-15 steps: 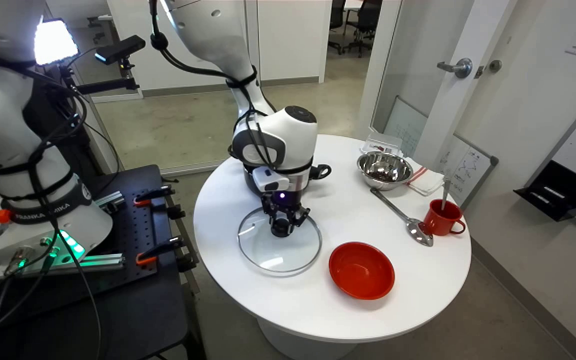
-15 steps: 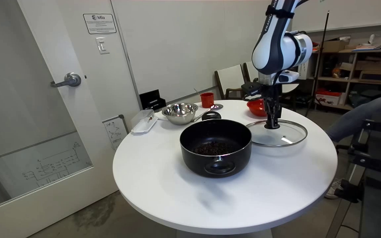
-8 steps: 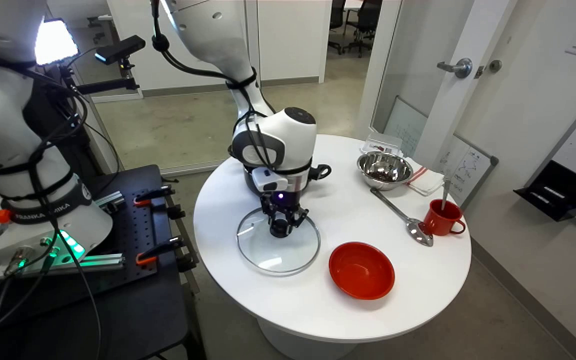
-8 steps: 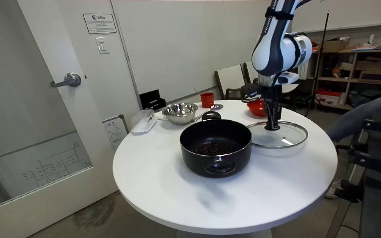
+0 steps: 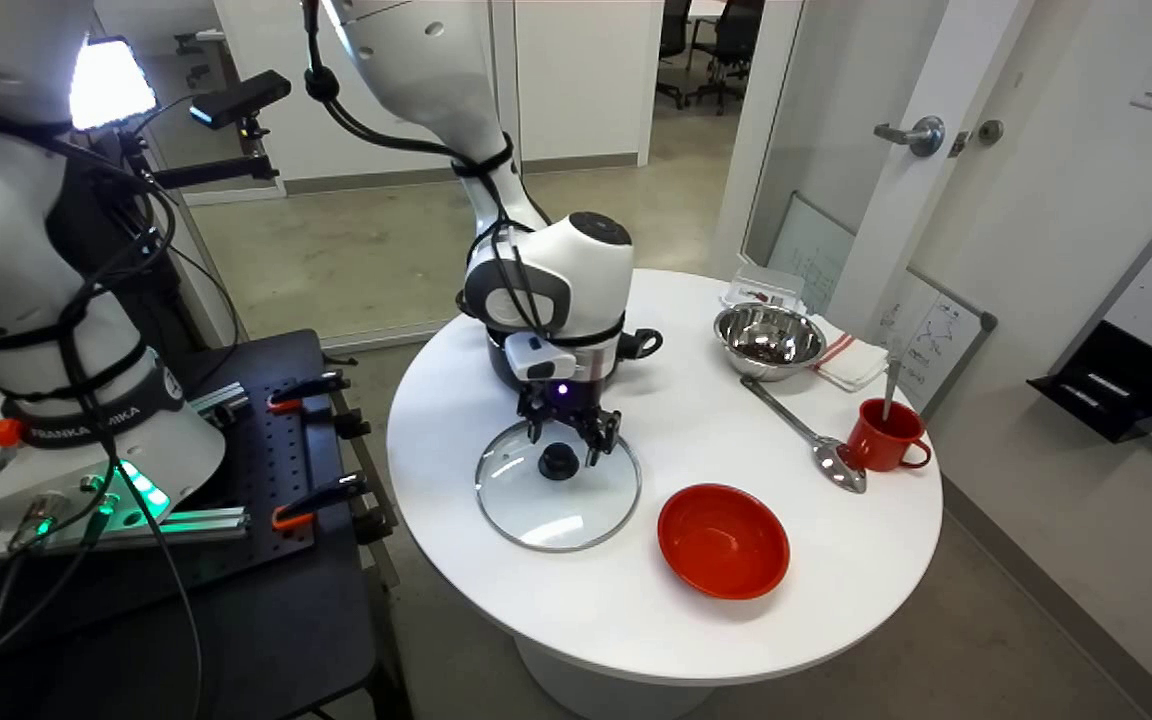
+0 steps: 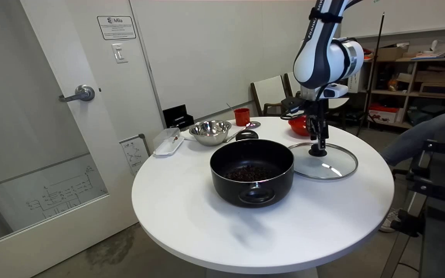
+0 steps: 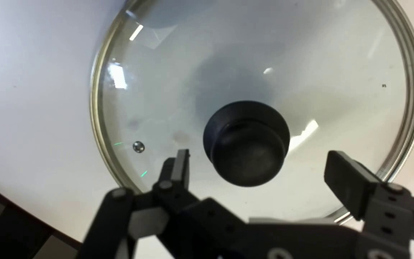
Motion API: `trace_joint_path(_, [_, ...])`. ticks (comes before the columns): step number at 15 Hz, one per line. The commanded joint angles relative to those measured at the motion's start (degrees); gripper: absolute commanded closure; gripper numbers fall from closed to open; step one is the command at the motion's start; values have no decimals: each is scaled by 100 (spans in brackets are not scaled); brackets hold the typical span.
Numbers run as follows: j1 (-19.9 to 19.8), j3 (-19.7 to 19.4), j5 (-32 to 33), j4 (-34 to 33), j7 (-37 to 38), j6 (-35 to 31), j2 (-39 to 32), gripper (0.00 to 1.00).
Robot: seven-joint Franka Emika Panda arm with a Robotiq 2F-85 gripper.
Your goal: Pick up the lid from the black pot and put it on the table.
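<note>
Apparently placed: fingers (image 7: pixel 180 169) apart, glass lid (image 5: pixel 557 502) down

Fingers spread wide, nothing held; black knob (image 7: pixel 248 151) between them, a gap each side, mid-frame in the wrist view. Glass lid flat on the round white table (image 5: pixel 686 440), just below centre in an exterior view. Black pot (image 6: pixel 228 189) mid-frame in an exterior view, uncovered, dark bits (image 6: pixel 248 173) inside. Lift and placing look done; remaining, I judge: raising the gripper (image 7: pixel 257 158) away.

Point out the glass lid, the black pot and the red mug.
Glass lid (image 5: pixel 558 498): in an exterior view, on its clear pane.
Black pot (image 6: pixel 228 189): in an exterior view, on its outer wall.
Red mug (image 5: pixel 878 440): in an exterior view, on the side of its body.
</note>
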State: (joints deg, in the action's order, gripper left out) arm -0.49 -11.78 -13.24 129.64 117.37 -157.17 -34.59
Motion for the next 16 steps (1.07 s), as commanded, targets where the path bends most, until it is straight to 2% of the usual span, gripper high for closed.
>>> trace_joint_path(1, [153, -71, -57, 63, 156, -16, 202, 0])
trace_joint_path(5, [576, -325, 277, 447, 425, 387, 1023, 0])
trace_joint_path(9, [982, -568, 1096, 766, 955, 1111, 2038, 0])
trace_joint_path(13, [741, -63, 1453, 951, 921, 1811, 3013, 0])
trace_joint_path(16, [553, 335, 1278, 1024, 672, 2024, 3547, 0])
